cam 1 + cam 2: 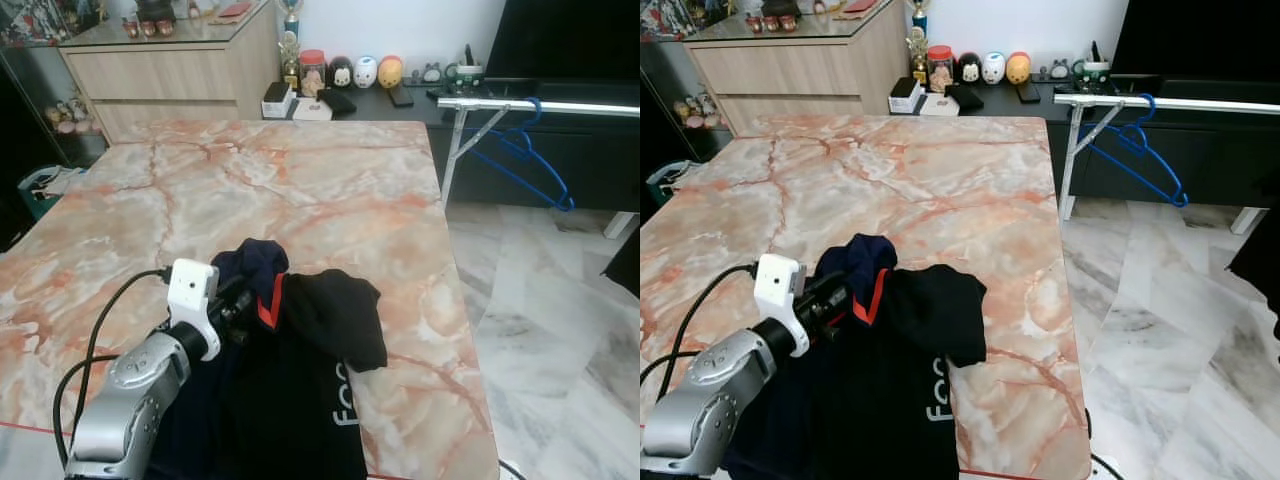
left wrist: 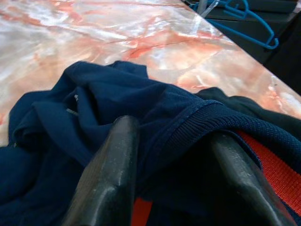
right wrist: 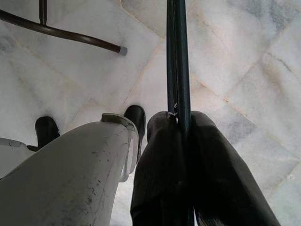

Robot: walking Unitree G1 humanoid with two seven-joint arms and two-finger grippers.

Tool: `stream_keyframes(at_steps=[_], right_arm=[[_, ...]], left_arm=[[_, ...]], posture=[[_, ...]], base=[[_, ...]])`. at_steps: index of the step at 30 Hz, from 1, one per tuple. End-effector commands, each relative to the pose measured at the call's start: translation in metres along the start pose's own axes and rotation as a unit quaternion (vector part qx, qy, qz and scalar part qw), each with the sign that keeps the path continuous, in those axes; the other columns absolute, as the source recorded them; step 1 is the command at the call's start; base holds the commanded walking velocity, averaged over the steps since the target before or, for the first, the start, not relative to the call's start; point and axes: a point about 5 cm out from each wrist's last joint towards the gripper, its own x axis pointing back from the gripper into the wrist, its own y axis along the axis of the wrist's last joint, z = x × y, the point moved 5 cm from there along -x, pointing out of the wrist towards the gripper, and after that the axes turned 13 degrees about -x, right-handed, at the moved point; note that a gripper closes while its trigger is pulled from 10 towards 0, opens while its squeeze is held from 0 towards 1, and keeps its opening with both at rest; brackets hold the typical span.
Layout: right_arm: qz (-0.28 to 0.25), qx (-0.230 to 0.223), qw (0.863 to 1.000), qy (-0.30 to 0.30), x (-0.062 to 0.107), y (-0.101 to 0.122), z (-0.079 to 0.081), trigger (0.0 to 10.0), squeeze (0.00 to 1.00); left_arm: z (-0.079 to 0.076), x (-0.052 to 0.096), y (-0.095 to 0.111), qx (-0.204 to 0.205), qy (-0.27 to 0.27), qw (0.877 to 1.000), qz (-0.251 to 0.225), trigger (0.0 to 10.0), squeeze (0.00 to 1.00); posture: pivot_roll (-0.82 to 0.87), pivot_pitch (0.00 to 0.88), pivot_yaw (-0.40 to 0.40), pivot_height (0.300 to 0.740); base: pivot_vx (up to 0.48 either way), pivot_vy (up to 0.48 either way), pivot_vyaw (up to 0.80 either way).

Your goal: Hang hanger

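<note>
one blue hanger (image 1: 530, 160) hangs tilted on a silver rail (image 1: 540, 104).

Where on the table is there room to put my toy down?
The table is bare across its whole far half, between the clothes and the far edge, and down the left side. It is crowded at the near edge, where the left gripper straddles the clothes.
</note>
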Motion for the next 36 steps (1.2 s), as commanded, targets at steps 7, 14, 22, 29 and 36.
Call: stream_keyframes(at_steps=[7, 14, 22, 29, 36], right_arm=[[0.000, -0.003, 1.000, 0.002, 0.000, 0.000, 0.000, 10.0, 0.00], [0.001, -0.001, 1.000, 0.002, 0.000, 0.000, 0.000, 10.0, 0.00], [0.000, 0.000, 1.000, 0.003, 0.000, 0.000, 0.000, 10.0, 0.00], [0.001, 0.001, 1.000, 0.003, 0.000, 0.001, 0.000, 10.0, 0.00], [0.001, 0.002, 1.000, 0.004, 0.000, 0.001, -0.001, 10.0, 0.00]], left_arm=[[-0.001, 0.004, -0.006, 0.001, 0.012, 1.000, 0.012, 10.0, 1.00], [-0.003, 0.009, -0.008, -0.009, 0.014, 1.000, 0.015, 10.0, 0.76], [-0.006, 0.010, -0.005, -0.007, 0.008, 1.000, 0.005, 10.0, 0.00], [-0.010, 0.008, -0.004, -0.007, 0.007, 1.000, 0.002, 10.0, 0.00], [-0.012, 0.007, -0.004, -0.015, -0.001, 1.000, 0.001, 10.0, 0.00]], posture=[[0.08, 0.000, 0.038, 0.740], [0.08, 0.000, 0.035, 0.740], [0.09, 0.000, 0.033, 0.740], [0.09, 0.000, 0.029, 0.740], [0.08, 0.000, 0.030, 0.740]], base=[[0.000, 0.000, 0.00], [0.000, 0.000, 0.00], [-0.034, 0.000, 0.00], [-0.268, 0.000, 0.00], [-0.103, 0.000, 0.00]])
